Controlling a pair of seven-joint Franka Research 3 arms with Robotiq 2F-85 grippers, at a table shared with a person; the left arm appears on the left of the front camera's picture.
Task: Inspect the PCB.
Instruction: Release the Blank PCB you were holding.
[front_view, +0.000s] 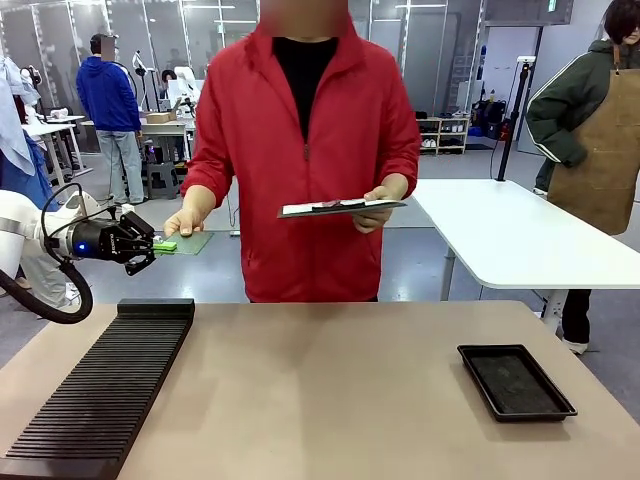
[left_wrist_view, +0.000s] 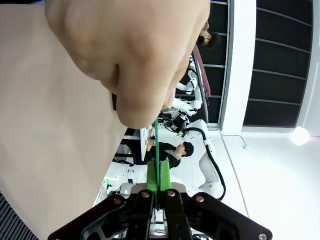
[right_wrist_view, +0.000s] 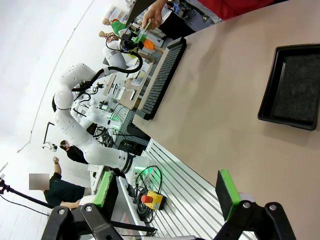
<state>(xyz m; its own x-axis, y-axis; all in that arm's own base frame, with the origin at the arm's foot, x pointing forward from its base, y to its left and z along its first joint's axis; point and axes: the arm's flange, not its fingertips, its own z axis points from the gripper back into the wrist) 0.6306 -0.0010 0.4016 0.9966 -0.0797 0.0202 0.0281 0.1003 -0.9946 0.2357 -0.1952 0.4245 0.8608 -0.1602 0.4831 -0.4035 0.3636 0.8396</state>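
**PCB (front_view: 188, 242) hanging in the air past the desk's far left edge, held from both sides**
With the right gripper (right_wrist_view: 166, 192) hanging spread, only the left gripper (front_view: 153, 246) is pinching the board's near edge while the person's hand (front_view: 185, 220) is gripping the far edge. A tug from either could be bending or dropping it. The board is lying flat, thin and pale green.
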